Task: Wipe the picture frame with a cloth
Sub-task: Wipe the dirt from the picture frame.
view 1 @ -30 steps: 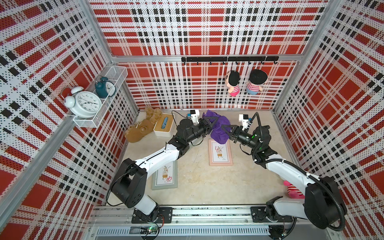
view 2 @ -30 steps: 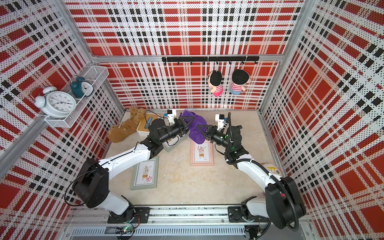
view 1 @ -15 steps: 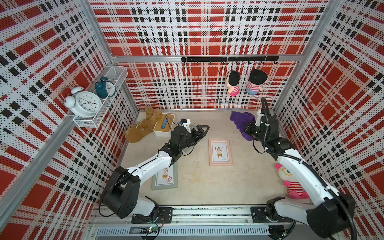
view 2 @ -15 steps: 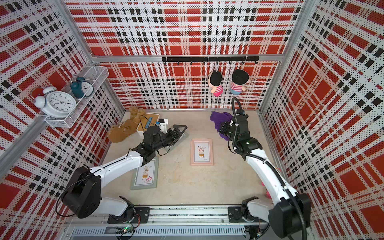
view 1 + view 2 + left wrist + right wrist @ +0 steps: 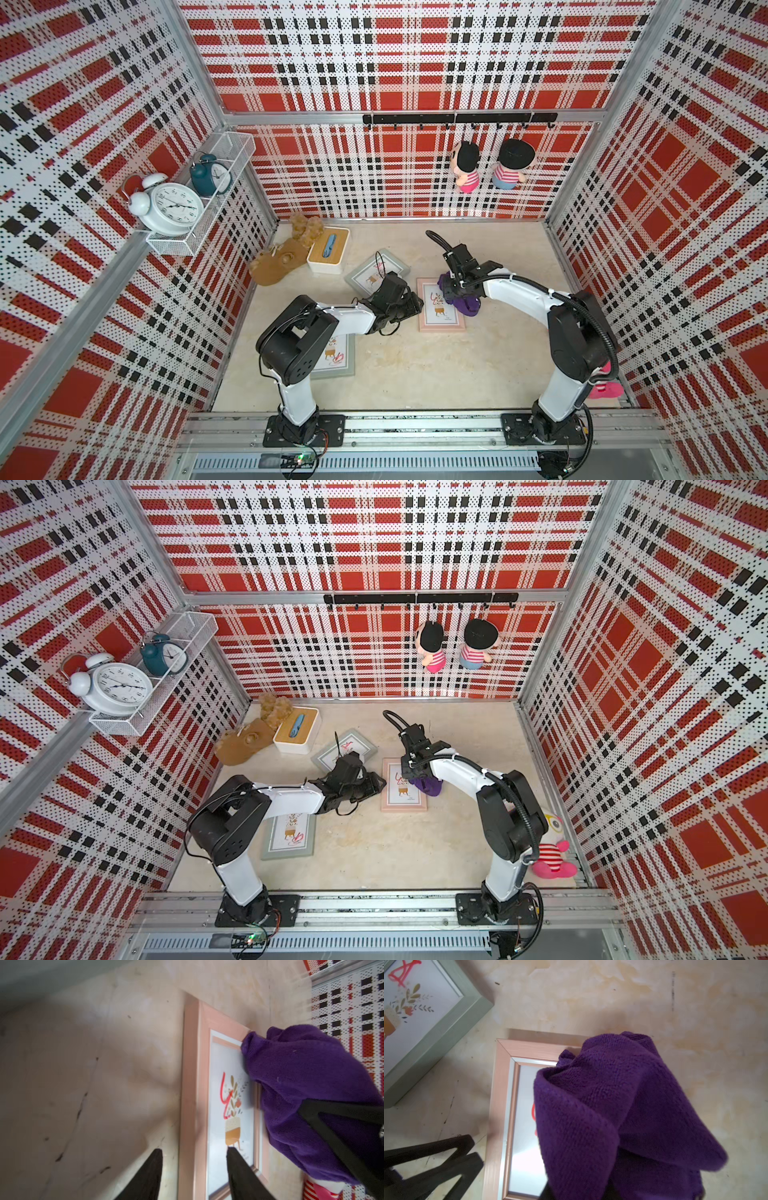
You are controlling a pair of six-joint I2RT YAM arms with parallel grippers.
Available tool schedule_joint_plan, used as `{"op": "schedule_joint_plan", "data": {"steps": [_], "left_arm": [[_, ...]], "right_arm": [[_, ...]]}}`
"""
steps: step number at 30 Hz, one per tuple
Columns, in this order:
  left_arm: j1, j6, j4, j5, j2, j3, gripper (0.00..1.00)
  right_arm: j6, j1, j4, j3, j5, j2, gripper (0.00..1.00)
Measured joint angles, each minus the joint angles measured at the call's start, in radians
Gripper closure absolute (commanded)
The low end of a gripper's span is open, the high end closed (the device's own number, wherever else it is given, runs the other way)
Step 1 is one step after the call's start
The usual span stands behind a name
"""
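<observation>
Left wrist view | left gripper (image 5: 193, 1149) low, jaws apart astride frame (image 5: 190, 1074) edge | right gripper (image 5: 456, 291) pointing down, clamped on cloth (image 5: 301, 1076) covering frame corner | green frame (image 5: 446, 1022) beside

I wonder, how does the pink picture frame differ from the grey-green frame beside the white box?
The pink frame lies square to the edges of the table; the grey-green frame is turned at an angle. The purple cloth covers one side of the pink frame; the grey-green frame has none on it. Both lie flat, print facing up.
</observation>
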Motion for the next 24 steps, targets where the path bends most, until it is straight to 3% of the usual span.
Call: {"op": "schedule_joint_plan", "data": {"steps": [7, 15, 19, 24], "left_arm": [[0.000, 0.004, 0.035, 0.012, 0.039, 0.000, 0.61], [-0.002, 0.008, 0.072, 0.031, 0.061, 0.000, 0.65], [-0.002, 0.008, 0.083, 0.030, 0.066, 0.000, 0.67], [-0.002, 0.005, 0.087, 0.028, 0.068, -0.002, 0.70]], "right_arm": [[-0.031, -0.001, 0.013, 0.019, -0.089, 0.056, 0.74], [-0.026, -0.001, 0.056, 0.016, -0.163, 0.079, 0.71], [-0.019, -0.001, 0.076, 0.013, -0.189, 0.086, 0.57], [-0.018, -0.001, 0.093, 0.004, -0.209, 0.085, 0.50]]}}
